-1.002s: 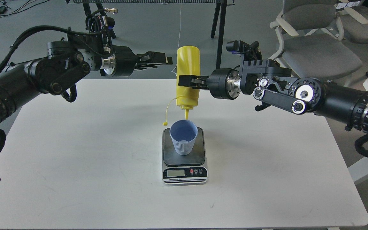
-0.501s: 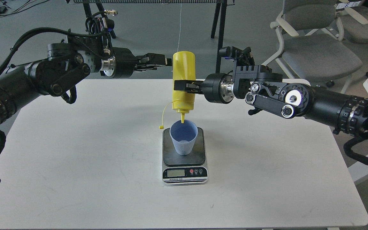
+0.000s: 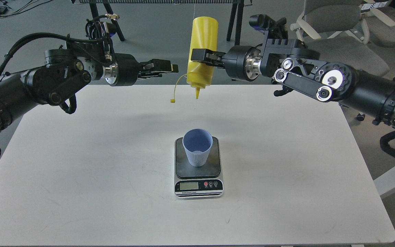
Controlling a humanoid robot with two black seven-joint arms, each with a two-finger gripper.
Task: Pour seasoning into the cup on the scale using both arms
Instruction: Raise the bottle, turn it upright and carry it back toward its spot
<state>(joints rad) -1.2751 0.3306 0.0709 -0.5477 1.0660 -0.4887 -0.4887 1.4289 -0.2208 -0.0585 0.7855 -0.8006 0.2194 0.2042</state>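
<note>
A white bench [image 3: 81, 178] fills most of my head view, its bare top running from the near edge back to the grey floor. Above its far half my two black arms reach inward from either side, the left arm [image 3: 46, 77] from the left edge and the right arm [image 3: 338, 82] from the right edge, both held well above the bench surface.

My right pincer [image 3: 201, 55] is clamped on the seasoning [image 3: 202, 46], gripping the yellow bottle across its middle. The bottle hangs upside down and nearly vertical, cone nozzle pointing down over the far part of the bench, well above and behind the cup. Its thin cap strap [image 3: 176, 87] dangles to the left of the nozzle, the small cap at its lower end.

My left pincer [image 3: 170, 67] points toward the bottle from the left and stops just short of it, holding nothing; its fingers appear drawn together.

At the bench's centre sits the scale [image 3: 198, 178], display and round buttons facing me, one button red. The light-blue cup [image 3: 197, 147] stands upright on the scale's dark platform, toward its rear, mouth open.
</note>
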